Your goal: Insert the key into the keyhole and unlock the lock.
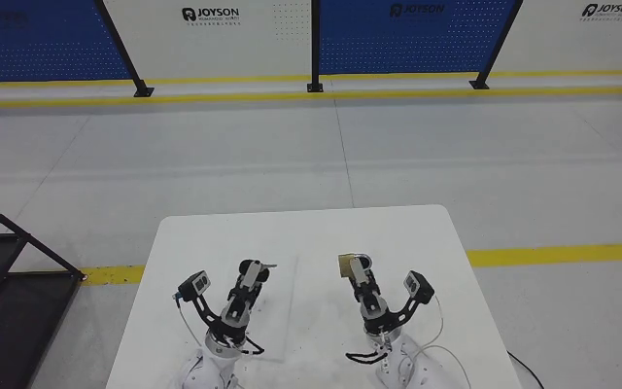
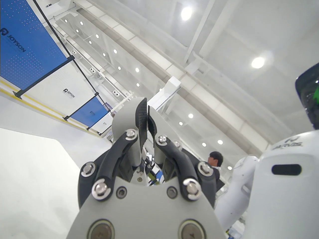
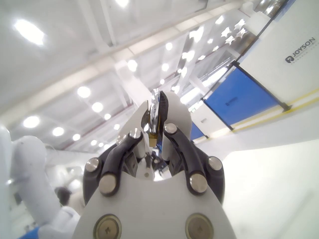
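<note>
My right gripper (image 1: 356,265) is raised over the table's near right part and is shut on a padlock (image 1: 345,265). The lock's brass body and silver shackle (image 3: 155,115) sit clamped between the fingers and point upward. My left gripper (image 1: 257,268) is raised over the near left part, with its black pads (image 2: 142,120) pressed together. A thin grey piece, apparently the key (image 1: 268,264), sticks out of its tip toward the lock. Seen from above, a hand-wide gap separates the two grippers. The keyhole is hidden.
The white table (image 1: 301,238) has rounded corners, and both arms rise from its near edge. A black rack (image 1: 24,282) stands on the floor to the left. Blue and white barrier panels (image 1: 408,39) line the far side of the floor.
</note>
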